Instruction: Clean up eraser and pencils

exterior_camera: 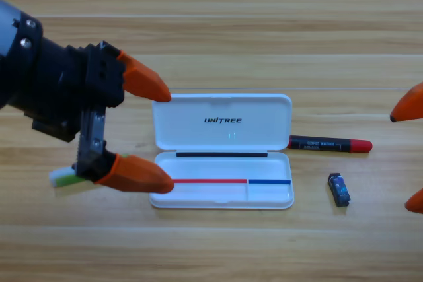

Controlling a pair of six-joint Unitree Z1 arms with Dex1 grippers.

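Both left pincer [166,139] tips spread wide.

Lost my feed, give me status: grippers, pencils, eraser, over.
Left gripper open over green pencil, left of open white case. Right gripper waiting at right edge. Black pencil and eraser on table.

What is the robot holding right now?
Nothing. The left end effector gapes wide above the green pencil; the right end effector waits at the edge, open.
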